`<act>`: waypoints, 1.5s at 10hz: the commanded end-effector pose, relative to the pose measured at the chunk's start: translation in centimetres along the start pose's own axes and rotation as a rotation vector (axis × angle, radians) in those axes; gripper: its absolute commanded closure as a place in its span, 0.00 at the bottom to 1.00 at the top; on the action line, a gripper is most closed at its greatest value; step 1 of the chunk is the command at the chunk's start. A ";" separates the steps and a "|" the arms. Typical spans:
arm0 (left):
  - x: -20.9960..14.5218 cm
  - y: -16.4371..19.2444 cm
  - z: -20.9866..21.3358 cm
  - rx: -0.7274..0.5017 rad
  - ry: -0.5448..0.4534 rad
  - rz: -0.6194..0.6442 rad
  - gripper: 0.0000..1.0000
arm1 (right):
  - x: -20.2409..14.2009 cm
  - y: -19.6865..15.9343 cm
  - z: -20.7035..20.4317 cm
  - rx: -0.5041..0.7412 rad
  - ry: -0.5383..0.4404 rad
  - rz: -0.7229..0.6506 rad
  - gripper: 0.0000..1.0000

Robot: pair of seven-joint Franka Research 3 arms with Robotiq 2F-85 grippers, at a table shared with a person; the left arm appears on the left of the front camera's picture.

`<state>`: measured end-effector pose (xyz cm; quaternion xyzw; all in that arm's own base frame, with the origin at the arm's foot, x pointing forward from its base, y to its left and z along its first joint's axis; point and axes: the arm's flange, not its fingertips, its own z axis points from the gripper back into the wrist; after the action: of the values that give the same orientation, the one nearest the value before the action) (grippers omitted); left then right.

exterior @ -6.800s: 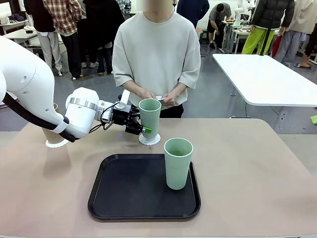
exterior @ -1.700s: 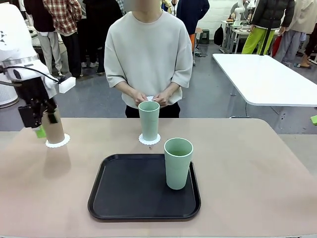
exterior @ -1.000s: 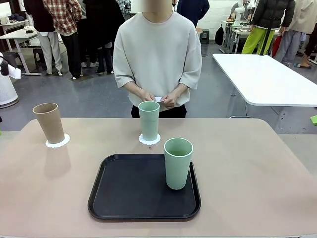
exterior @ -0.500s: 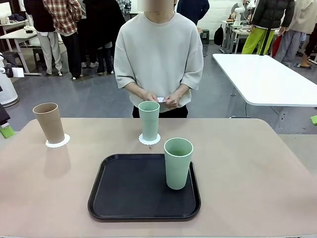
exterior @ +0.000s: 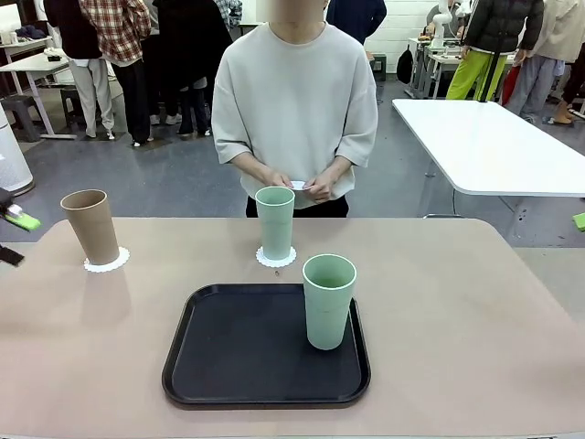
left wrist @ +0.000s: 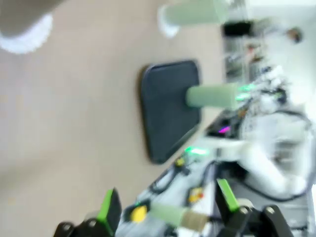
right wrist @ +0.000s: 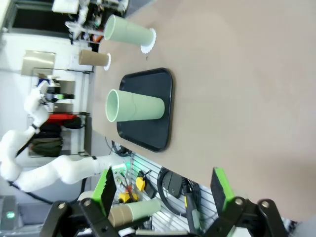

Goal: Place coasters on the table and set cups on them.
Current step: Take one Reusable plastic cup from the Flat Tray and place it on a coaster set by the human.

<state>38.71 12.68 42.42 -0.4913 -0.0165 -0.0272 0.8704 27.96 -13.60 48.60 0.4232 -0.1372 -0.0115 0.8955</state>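
Observation:
A tan cup point(exterior: 90, 226) stands on a lacy white coaster point(exterior: 107, 262) at the table's point(exterior: 457, 302) far left. A pale green cup point(exterior: 275, 222) stands on a second coaster point(exterior: 276, 259) at the far middle. Another green cup point(exterior: 328, 301) stands on the black tray point(exterior: 247, 357). The person's hands hold a white coaster point(exterior: 297, 185) at waist height. My left gripper point(exterior: 11, 236) sits at the left edge, open and empty; its blurred wrist view shows spread fingers point(left wrist: 107, 210). My right gripper point(right wrist: 163, 190) is open, off the table's side, far from the cups point(right wrist: 136, 106).
A white table point(exterior: 484, 137) stands behind at the right. Bare tabletop lies right of the tray. Several people stand in the background. My left arm point(right wrist: 29, 148) shows in the right wrist view beyond the tray point(right wrist: 153, 133).
My left gripper let go of the middle green cup and drew back past the tan cup; its green pad now shows slightly higher at the left edge. Cups and coasters stay put.

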 end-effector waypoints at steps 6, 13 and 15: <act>-7.4 3.5 10.8 -0.241 -0.102 -0.114 0.00 | 0.1 0.0 -0.1 0.017 -0.002 0.005 0.00; -7.7 3.1 10.6 -0.252 -0.132 -0.092 0.00 | 0.1 0.0 -0.1 0.017 -0.002 0.005 0.00; -7.7 3.1 10.6 -0.252 -0.132 -0.092 0.00 | 0.1 0.0 -0.1 0.017 -0.002 0.005 0.00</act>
<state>31.35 23.64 44.75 -0.5889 -0.0863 -0.0363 0.8028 27.96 -13.59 48.60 0.4231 -0.1372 -0.0114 0.8956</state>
